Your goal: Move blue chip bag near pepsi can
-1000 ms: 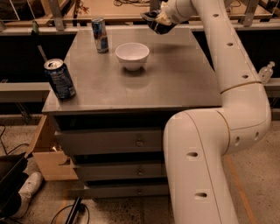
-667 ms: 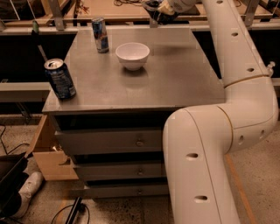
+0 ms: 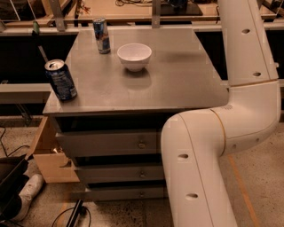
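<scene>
The pepsi can (image 3: 61,80), stout and dark blue with a silver top, stands upright at the front left corner of the grey cabinet top (image 3: 177,84). The blue chip bag is out of view. My gripper is out of view too: my white arm (image 3: 242,62) rises along the right side of the cabinet and leaves the frame at the top edge. A dark shape (image 3: 179,5) sits at the top edge beside the arm; I cannot tell what it is.
A white bowl (image 3: 134,56) stands at the middle back of the cabinet top. A slim silver-blue can (image 3: 101,35) stands behind it to the left. A wooden bench (image 3: 133,9) runs behind the cabinet. An open cardboard box (image 3: 44,150) lies on the floor at left.
My gripper, which was above the back edge of the cabinet holding something dark, has risen out of the top of the frame. The cans and bowl have not moved.
</scene>
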Robot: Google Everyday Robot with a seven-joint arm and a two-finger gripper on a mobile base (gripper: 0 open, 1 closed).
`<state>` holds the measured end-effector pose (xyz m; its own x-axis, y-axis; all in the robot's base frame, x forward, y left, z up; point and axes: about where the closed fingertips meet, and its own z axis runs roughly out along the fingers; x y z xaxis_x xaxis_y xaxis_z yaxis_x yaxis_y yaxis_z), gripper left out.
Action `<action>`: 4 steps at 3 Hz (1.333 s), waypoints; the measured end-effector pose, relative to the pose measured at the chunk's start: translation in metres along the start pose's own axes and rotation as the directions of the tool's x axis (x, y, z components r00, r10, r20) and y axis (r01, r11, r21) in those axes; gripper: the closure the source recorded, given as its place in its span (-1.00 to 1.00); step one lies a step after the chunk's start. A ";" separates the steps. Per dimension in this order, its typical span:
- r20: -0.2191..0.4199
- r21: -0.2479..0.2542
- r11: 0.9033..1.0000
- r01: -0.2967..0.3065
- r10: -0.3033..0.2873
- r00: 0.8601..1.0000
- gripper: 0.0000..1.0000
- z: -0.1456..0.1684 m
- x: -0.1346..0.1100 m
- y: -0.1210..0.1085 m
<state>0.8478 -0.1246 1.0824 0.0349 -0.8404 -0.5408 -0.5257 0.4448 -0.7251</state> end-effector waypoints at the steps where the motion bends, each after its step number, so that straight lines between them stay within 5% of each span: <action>1: 0.000 0.000 1.000 0.000 0.000 1.000 1.00 0.000 0.000 0.000; 4: -0.086 -0.056 0.995 0.082 -0.087 0.993 1.00 -0.066 -0.037 0.006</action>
<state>0.7868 -0.1114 1.1261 0.0077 -0.8994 -0.4371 -0.5675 0.3560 -0.7424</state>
